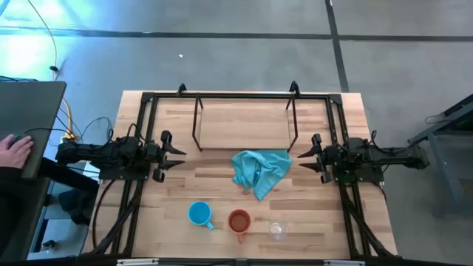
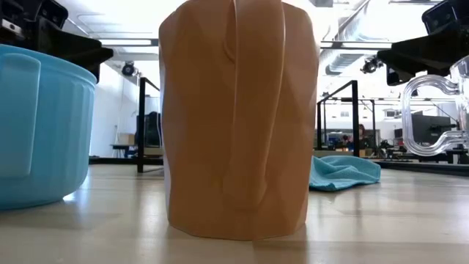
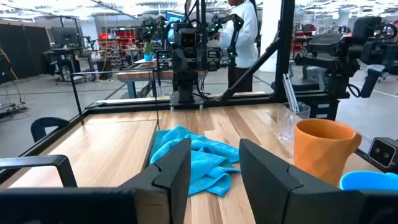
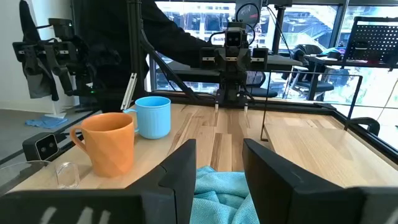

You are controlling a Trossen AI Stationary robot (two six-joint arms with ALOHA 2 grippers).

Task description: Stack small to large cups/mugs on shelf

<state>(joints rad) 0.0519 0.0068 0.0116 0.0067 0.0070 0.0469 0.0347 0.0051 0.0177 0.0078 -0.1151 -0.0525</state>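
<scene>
High view shows us both claws, left claw (image 1: 179, 155) and right claw (image 1: 304, 154), open and empty, so reaching for the glass cup (image 1: 277, 230) at the bench's near edge could topple the orange mug (image 1: 239, 221) just beside it.

orange mug (image 3: 323, 151) beside glass cup (image 3: 290, 122) — upright

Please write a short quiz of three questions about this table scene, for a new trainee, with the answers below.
1. True or false: one of the cups already stands on the shelf.
2. In the high view, which vessel is in the middle of the row at the table's near edge? A) blue mug B) orange-brown mug C) clear glass cup
3. What lies between the shelf and the row of cups?

Key
1. False; all three stand on the table.
2. B
3. The teal cloth, crumpled, between the left gripper and the right gripper, both with jaws open and empty.
</scene>
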